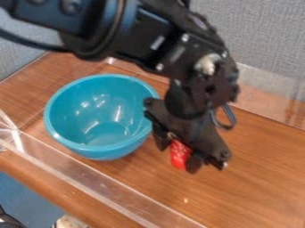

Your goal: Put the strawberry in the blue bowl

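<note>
Bowl (103, 117) on table (256, 183), left of end effector (187, 153).

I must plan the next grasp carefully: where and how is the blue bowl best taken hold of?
Probably pinch the smooth rim of the blue bowl from above, one finger inside and one outside. Its wide round opening faces up, and no handle shows. The side away from the arm seems less obstructed.
</note>
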### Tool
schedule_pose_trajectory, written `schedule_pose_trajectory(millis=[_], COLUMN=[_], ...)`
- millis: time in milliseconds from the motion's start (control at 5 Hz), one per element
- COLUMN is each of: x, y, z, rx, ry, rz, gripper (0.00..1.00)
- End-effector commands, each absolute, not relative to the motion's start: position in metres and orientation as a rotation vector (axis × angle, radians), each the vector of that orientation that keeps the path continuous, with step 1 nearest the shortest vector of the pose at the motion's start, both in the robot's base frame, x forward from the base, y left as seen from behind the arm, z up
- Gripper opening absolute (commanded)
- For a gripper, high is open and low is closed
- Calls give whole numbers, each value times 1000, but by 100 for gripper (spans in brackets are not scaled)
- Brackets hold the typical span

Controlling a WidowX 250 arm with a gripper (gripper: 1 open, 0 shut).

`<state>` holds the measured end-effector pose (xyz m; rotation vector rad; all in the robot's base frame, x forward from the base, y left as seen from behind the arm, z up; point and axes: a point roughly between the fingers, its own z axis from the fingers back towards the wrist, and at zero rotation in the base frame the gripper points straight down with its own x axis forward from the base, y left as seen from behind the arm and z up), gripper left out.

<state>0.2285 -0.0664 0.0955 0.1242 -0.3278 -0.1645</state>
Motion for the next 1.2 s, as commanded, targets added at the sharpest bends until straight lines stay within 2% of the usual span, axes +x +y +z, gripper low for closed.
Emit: schedule_pose_trajectory(millis=[0,200,400,600,800,1000], x=[233,238,243,245,251,256], y=[-51,-24,9,34,30,27], z=[114,114,107,92,96,102], rx=[143,156,173,185,169,156], ry=[-373,-378,-369,-352,-351,-353], rz=[-72,-38,6,39,-26,-90], gripper=[0,0,0,0,0,100])
